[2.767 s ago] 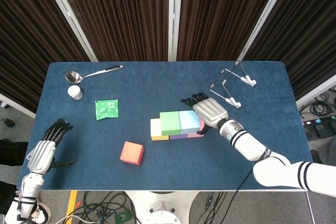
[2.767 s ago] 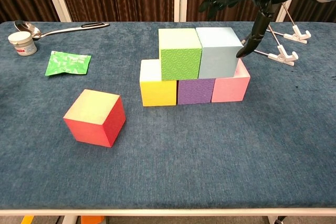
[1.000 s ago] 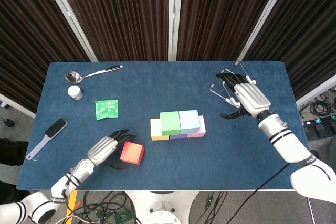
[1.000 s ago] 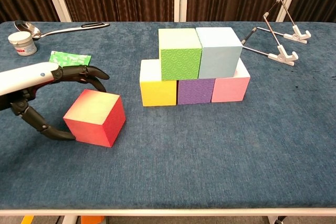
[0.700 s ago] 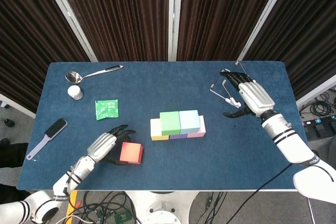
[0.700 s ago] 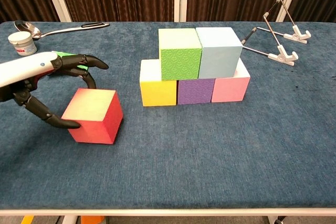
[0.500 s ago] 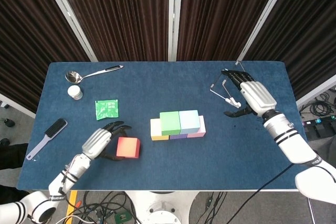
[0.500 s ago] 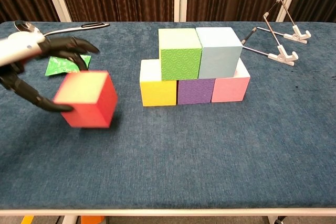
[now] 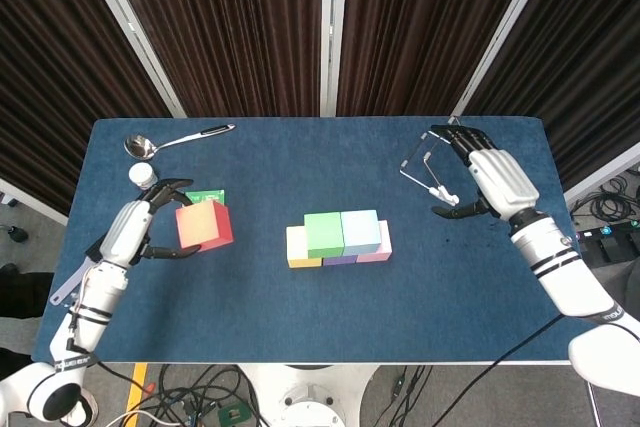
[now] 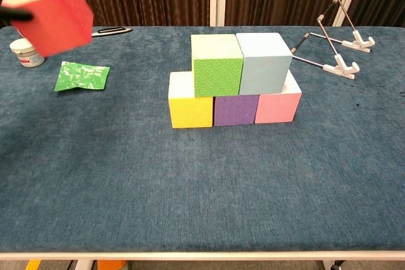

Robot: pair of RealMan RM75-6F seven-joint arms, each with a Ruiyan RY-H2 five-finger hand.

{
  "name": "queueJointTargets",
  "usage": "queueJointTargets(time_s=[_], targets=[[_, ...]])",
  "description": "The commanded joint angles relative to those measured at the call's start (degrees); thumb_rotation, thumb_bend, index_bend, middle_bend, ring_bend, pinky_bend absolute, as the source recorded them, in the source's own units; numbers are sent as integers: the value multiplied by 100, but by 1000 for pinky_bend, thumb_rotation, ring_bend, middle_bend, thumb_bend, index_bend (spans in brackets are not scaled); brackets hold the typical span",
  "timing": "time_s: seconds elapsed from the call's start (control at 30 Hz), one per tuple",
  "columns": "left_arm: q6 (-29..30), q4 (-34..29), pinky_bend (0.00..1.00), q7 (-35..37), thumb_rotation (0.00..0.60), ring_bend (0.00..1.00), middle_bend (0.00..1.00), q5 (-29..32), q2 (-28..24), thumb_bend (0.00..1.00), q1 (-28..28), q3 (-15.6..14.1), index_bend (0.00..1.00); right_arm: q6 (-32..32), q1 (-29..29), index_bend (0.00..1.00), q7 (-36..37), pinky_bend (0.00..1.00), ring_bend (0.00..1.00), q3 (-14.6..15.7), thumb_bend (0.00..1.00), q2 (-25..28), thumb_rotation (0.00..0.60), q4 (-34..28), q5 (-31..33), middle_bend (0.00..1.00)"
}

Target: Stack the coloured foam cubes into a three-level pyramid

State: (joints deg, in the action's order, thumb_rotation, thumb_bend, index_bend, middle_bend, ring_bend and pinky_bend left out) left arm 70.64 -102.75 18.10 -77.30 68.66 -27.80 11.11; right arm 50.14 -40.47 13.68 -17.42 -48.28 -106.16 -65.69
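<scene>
- Lifted clear of the bench since the earlier frames, the red cube is now up in the air in the left hand, well left of the stack; before, it sat on the blue cloth beside the yellow cube.
- Left hand holds the red cube, fingers wrapped over its far side and thumb under the near side; the right hand hangs with fingers spread and nothing in them, near the wire stand, having drawn back from the stack.
- Foam this size is probably very light and slightly soft, with a textured skin that should not slip; a squeeze across two opposite faces looks sufficient, and a hard pinch might dent it.
- Bottom row is yellow, purple cube and pink cube; the green cube and pale blue cube sit on top, touching.
- Head view shows both hands and the grip; chest view shows only the cube at its top left corner and the left hand's dark fingertips, but reveals the two finished levels side-on.
</scene>
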Motion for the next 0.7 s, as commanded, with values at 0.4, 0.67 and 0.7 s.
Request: queueJointTargets(time_s=[0.4, 0.67, 0.7], targets=[[-849, -1365, 138, -2220, 600, 176, 626, 2178, 114, 220, -1440, 1260, 186, 861, 316, 0, -676, 0, 0, -158, 33, 95, 600, -320, 609, 96], [-1095, -1016, 137, -2458, 600, 185, 634, 2956, 816, 220, -2217, 1459, 186, 965, 668, 0, -252, 0, 0, -134, 34, 228, 600, -230, 514, 98], [-1090, -981, 136, -2476, 600, 190, 637, 3040, 893, 219, -2281, 1476, 186, 956, 695, 0, -212, 0, 0, -125, 34, 232, 600, -204, 495, 98]])
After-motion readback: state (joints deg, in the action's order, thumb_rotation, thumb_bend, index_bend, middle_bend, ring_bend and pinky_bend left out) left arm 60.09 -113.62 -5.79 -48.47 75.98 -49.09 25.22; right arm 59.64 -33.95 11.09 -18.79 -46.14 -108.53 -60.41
